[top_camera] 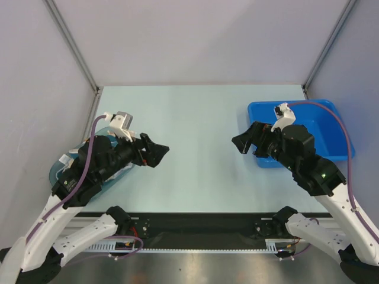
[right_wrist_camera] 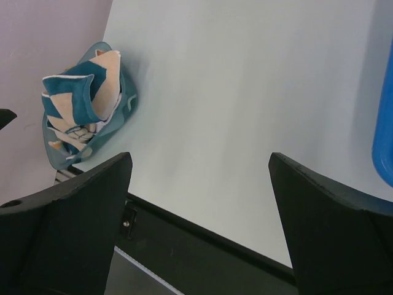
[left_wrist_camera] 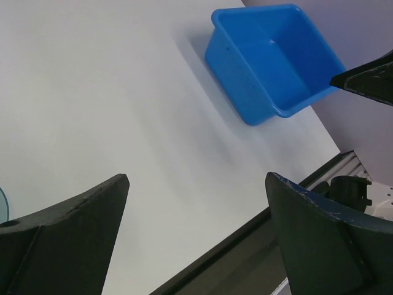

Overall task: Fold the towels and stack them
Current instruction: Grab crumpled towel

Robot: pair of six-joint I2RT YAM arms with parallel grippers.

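The towels [right_wrist_camera: 83, 107] are bunched together in a translucent teal tub [right_wrist_camera: 126, 92] at the table's left edge; I make out teal-blue, pale orange and white cloth. In the top view the left arm covers most of that tub [top_camera: 59, 165]. My left gripper [top_camera: 159, 152] hangs open above the table just right of the tub, with nothing between its fingers [left_wrist_camera: 80, 227]. My right gripper [top_camera: 240, 144] is open and empty too, pointing left from in front of the blue bin [top_camera: 334, 127]. The two grippers face each other across the middle of the table.
A blue plastic bin [left_wrist_camera: 276, 61] sits at the right side of the table and looks empty. Grey walls with metal posts close in the back and both sides. A black rail [top_camera: 201, 225] runs along the near edge between the arm bases.
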